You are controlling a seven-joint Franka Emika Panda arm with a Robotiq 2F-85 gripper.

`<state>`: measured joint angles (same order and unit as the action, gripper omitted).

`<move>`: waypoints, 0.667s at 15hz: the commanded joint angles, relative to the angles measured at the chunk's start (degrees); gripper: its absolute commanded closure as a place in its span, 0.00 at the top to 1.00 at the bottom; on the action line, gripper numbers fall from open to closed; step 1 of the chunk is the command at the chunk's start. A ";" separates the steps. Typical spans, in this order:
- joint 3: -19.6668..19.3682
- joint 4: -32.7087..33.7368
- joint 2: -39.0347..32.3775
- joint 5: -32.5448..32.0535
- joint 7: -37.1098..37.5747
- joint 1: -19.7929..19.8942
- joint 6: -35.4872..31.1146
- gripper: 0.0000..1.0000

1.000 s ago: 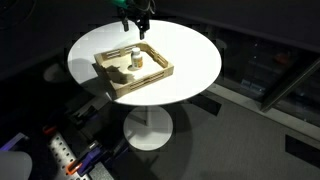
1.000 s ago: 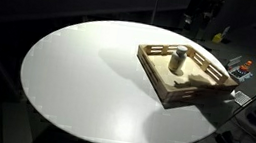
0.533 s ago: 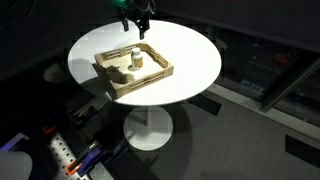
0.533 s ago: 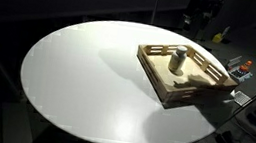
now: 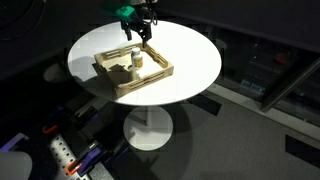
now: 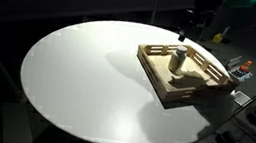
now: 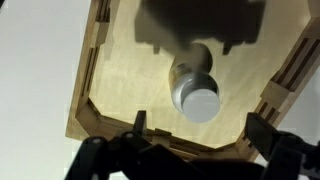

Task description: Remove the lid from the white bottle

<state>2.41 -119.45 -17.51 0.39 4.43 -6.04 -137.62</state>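
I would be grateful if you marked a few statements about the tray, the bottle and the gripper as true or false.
1. The bottle stands inside the wooden tray. True.
2. The gripper is shut on the lid. False: its jaws stand open above the bottle and touch nothing.
3. The lid sits on top of the bottle. True.
4. The tray rests on a square black table. False: the table is round and white.
5. The bottle lies on its side. False: it is upright.
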 commanded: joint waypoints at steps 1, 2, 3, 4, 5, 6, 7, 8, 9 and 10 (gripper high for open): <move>0.09 2.38 -2.88 -1.26 1.33 -0.45 -0.73 1.00; 0.06 2.67 -3.45 -1.37 1.36 -0.62 -0.80 1.00; 0.00 2.99 -3.94 -1.51 1.42 -0.80 -0.87 1.00; -0.06 3.39 -4.42 -1.63 1.44 -0.94 -0.79 1.00; -0.12 3.72 -4.84 -1.77 1.44 -1.06 -0.76 1.00; -0.20 4.09 -5.30 -1.97 1.46 -1.17 -0.74 1.00; -0.23 4.37 -5.66 -2.09 1.38 -1.22 -0.72 1.00; -0.27 4.71 -6.00 -2.31 1.36 -1.27 -0.66 1.00; -0.30 4.99 -6.33 -2.48 1.35 -1.32 -0.60 1.00; -0.33 5.26 -6.63 -2.64 1.37 -1.37 -0.56 0.95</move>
<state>2.41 -116.37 -22.65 -0.63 4.44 -7.01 -138.44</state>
